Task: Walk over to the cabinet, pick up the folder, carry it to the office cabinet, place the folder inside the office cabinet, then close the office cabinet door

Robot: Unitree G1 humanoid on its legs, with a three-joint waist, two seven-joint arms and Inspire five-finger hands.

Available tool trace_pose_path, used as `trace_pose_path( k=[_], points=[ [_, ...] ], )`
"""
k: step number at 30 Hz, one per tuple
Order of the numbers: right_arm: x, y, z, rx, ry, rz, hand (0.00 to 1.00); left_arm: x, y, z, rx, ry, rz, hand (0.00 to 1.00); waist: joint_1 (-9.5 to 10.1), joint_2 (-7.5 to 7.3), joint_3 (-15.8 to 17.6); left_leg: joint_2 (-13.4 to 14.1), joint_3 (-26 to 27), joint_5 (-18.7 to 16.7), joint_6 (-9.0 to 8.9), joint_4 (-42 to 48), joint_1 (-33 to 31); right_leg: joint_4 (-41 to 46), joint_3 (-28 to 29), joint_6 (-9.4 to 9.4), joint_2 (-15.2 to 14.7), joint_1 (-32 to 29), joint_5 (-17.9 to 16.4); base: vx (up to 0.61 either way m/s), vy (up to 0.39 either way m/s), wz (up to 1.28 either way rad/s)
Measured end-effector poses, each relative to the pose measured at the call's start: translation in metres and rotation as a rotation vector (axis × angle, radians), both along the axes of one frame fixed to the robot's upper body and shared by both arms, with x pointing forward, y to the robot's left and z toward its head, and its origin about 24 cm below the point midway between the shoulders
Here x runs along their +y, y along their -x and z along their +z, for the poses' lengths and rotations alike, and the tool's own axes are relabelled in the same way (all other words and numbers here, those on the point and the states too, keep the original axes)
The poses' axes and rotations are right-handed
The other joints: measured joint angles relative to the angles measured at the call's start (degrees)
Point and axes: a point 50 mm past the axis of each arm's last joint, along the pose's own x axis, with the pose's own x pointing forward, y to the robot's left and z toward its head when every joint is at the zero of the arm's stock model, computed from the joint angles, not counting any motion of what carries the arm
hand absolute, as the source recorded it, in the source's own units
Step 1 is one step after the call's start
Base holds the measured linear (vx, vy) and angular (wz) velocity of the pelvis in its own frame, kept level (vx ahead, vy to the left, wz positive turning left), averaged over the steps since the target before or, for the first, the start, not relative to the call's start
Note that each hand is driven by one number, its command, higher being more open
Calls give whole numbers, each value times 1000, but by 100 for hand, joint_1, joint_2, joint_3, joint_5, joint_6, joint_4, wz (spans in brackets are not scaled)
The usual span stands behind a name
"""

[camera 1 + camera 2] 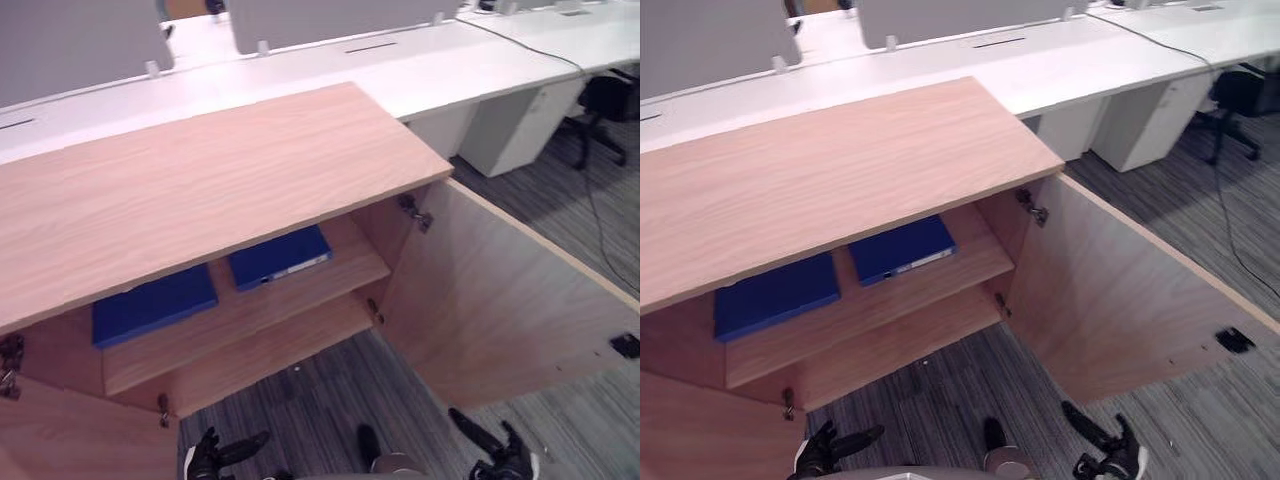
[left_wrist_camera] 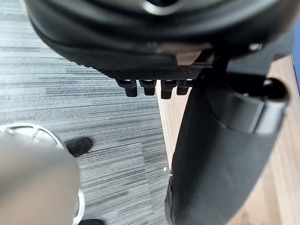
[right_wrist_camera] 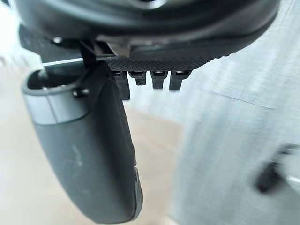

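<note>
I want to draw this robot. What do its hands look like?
Both hands are black. The left hand and the right hand have thin dark fingers. Up close, the left thumb is fat, smooth and rounded. The right thumb looks the same, with a lighter grey band near its base. The palms have a bumpy black pattern.

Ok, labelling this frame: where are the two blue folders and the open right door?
Left folder [image 1: 155,303]: left eye view, cover middle.
Right folder [image 1: 272,258]: left eye view, cover middle.
Right door [image 1: 500,300]: left eye view, inner face.
</note>
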Motion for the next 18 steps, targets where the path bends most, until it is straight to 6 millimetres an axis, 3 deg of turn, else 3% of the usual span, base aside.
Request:
trace_pose_path(
  k=[4, 6, 9, 12, 14, 18],
  points=[
    [-43, -21, 42, -114, 171, 1, 100, -1, -1, 0, -5, 7, -28, 100, -80, 37, -21, 2, 277, -172, -9, 188, -6, -1, 283, 39, 34, -88, 41, 2, -6, -48],
    [-66, -46, 73, -195, 280, 37, 100, 0, 1, 0, 0, 1, -68, 100, -127, 83, -12, 10, 269, -267, 62, 364, -40, 8, 482, 133, 76, -152, 108, 63, -20, -48],
    [-83, -81, 111, -279, 397, 114, 100, -3, 0, 0, -7, 9, -98, 100, -208, 229, 72, 8, 252, -396, 78, 475, -105, 11, 648, 175, 104, -267, 144, 60, -27, -39],
    [-85, -118, 143, -308, 496, 271, 100, -6, -3, 1, -19, 14, -128, 100, -225, 398, 171, 0, 256, -496, 84, 549, -134, 10, 832, 222, 138, -356, 175, 42, -17, -36],
    [-73, -147, 158, -318, 538, 415, 100, -8, -5, 1, -34, 15, -140, 100, -228, 485, 234, 2, 263, -537, 80, 602, -177, 11, 942, 244, 164, -435, 201, 37, -28, -24],
    [-67, -166, 173, -340, 574, 486, 100, -12, -8, 2, -42, 20, -164, 100, -231, 553, 386, 27, 278, -592, 82, 691, -239, -11, 1078, 247, 212, -514, 256, 15, -37, -19]
  ],
)
